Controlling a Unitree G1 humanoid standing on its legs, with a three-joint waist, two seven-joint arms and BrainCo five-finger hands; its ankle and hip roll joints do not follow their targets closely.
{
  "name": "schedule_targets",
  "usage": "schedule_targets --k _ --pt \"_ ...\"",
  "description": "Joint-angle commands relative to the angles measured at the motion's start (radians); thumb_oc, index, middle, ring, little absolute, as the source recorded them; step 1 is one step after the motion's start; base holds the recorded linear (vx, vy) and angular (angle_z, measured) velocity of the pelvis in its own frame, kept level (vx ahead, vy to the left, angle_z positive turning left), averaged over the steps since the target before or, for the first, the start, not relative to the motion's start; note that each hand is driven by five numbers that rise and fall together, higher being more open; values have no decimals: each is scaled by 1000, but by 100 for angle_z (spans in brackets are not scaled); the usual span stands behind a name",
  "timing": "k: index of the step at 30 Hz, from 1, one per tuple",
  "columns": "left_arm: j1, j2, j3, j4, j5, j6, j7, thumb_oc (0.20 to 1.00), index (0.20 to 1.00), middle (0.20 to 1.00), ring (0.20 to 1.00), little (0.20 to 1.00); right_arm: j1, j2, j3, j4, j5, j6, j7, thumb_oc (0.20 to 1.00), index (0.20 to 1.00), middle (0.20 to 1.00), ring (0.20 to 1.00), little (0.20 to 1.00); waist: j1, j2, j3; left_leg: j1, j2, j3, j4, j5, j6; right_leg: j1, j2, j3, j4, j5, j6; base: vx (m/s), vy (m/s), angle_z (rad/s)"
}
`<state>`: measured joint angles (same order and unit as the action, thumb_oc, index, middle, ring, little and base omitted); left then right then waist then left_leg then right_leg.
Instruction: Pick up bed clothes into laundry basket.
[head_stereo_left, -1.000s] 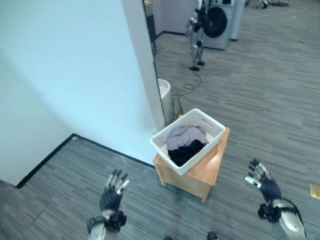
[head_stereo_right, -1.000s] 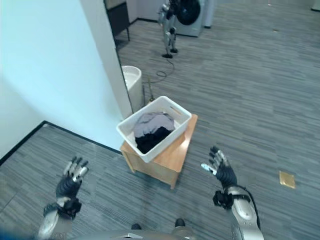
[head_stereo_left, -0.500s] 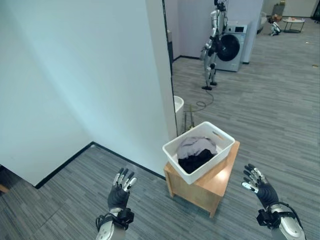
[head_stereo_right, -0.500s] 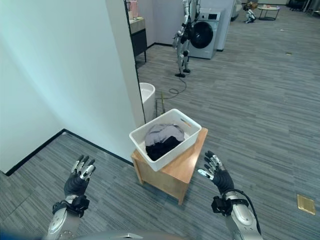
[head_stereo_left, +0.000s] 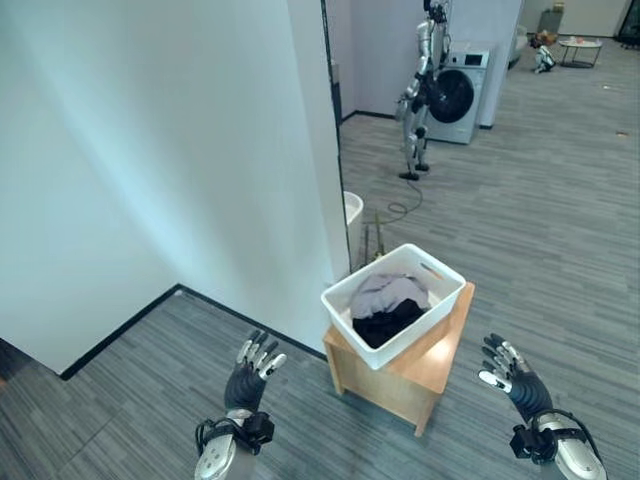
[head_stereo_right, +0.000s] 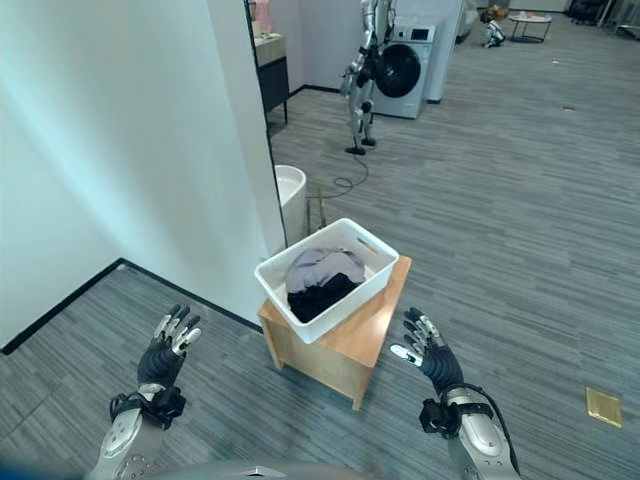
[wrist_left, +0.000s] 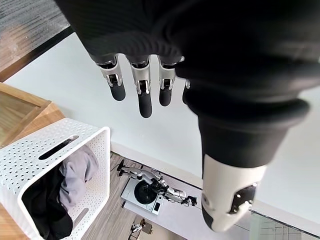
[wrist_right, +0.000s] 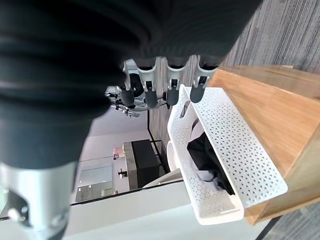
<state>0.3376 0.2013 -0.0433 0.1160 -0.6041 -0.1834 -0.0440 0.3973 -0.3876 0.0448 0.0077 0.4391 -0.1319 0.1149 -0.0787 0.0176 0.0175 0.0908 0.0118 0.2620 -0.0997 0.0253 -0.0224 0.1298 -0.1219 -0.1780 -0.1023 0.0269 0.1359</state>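
White basket (head_stereo_left: 441, 296) sits on a small wooden tabletop (head_stereo_left: 436, 355), covering most of the top; bare wood shows along the near-right edge. Clothes are inside it: grey piece (head_stereo_left: 388, 293) toward the far side, black piece (head_stereo_left: 385, 323) toward the near side, touching each other. Left robot hand (head_stereo_left: 250, 371) raised off the tabletop's left side, well apart from it, fingers straight and spread, holding nothing. Right robot hand (head_stereo_left: 511, 375) raised off the right side, near the tabletop but not touching, fingers also straight and apart, empty. White wall (head_stereo_left: 150, 150) stands just beyond the basket. Another robot (head_stereo_left: 420, 85) stands by a washer (head_stereo_left: 455, 90) far back on the floor.
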Motion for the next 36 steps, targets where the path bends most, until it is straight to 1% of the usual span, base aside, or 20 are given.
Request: schedule_targets --k 1,18,36 --pt "-65 63 10 -7 56 -30 -10 1000 1000 1000 1000 1000 -62 -17 6 -34 9 -34 6 1000 1000 1000 1000 1000 1 -36 6 35 57 21 12 -1 -35 -45 -30 -13 98 -17 8 -6 -5 -4" --pt "-77 63 12 8 67 -33 2 1000 1000 1000 1000 1000 -82 -23 17 -26 10 -34 4 1000 1000 1000 1000 1000 -2 -36 7 32 55 20 12 -5 -36 -52 -33 -3 100 -11 9 0 0 0" --pt "-99 73 2 11 71 -33 10 1000 1000 1000 1000 1000 -104 -21 29 -11 3 -32 -3 1000 1000 1000 1000 1000 -11 -29 9 28 47 23 12 -11 -31 -67 -40 9 107 -4 13 1 0 0"
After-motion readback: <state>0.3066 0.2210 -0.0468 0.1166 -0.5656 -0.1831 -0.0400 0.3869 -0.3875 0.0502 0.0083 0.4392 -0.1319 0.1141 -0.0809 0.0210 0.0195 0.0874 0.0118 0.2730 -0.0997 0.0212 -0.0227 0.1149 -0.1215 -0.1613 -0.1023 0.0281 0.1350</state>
